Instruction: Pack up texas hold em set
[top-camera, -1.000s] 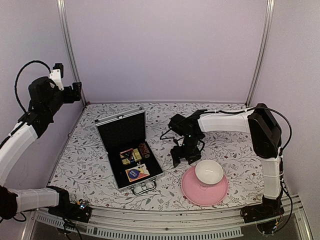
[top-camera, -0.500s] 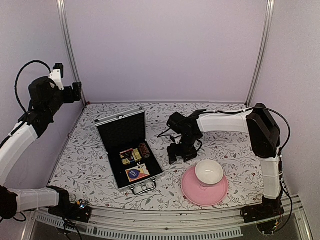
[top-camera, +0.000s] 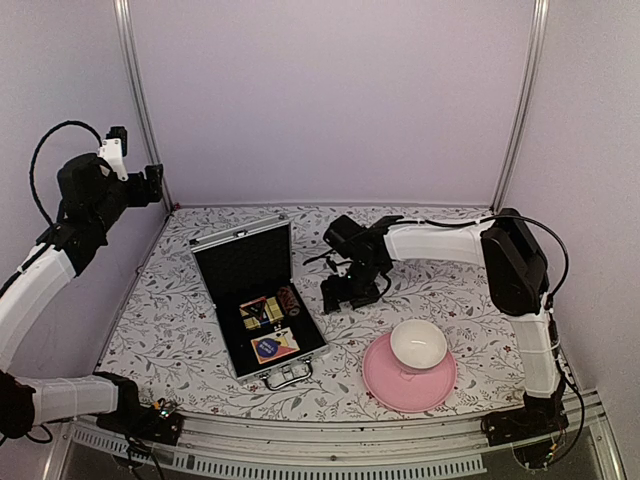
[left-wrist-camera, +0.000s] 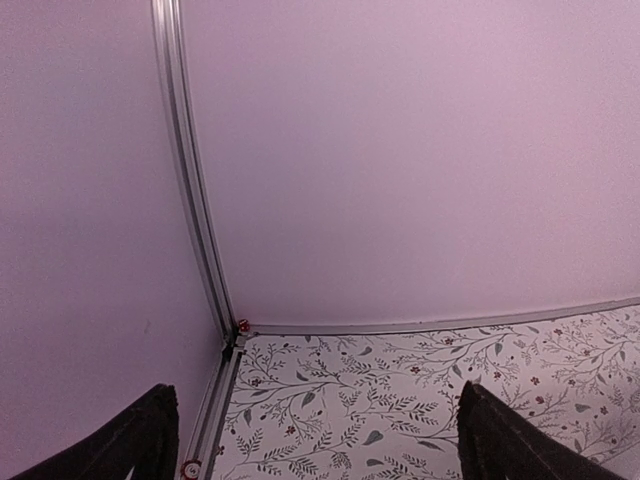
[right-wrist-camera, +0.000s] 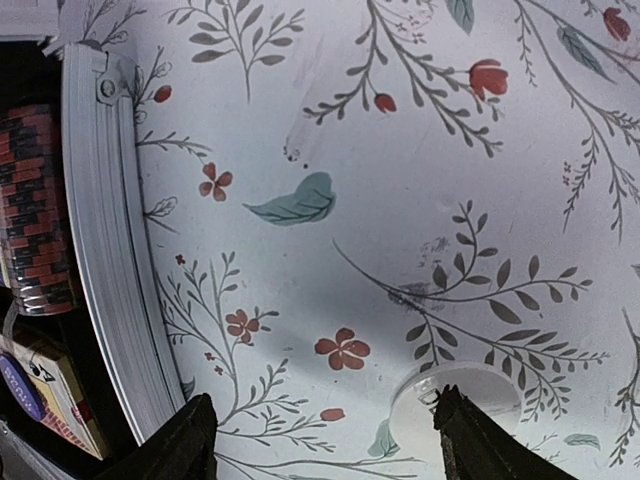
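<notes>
Leftward since a second ago, the right gripper (top-camera: 336, 296) now hangs just beside the right rim of the open briefcase (top-camera: 243, 262), spread and empty. The left gripper (left-wrist-camera: 320, 440) is raised far off, also spread, holding nothing. The chip stack (right-wrist-camera: 30, 200) already lies inside. I'd worry about a low approach clipping the rim and shoving the case across the surface (top-camera: 440, 280).

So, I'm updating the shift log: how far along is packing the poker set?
Done: the gold card box, red card box, blue disc and chip stack all lie inside the briefcase. In hand: nothing; the right gripper hovers beside its right rim, fingers open and empty, and the left gripper hangs raised, open, facing the back wall. Left: put the white disc on the table into the case, then shut the upright lid and probably latch it.
</notes>
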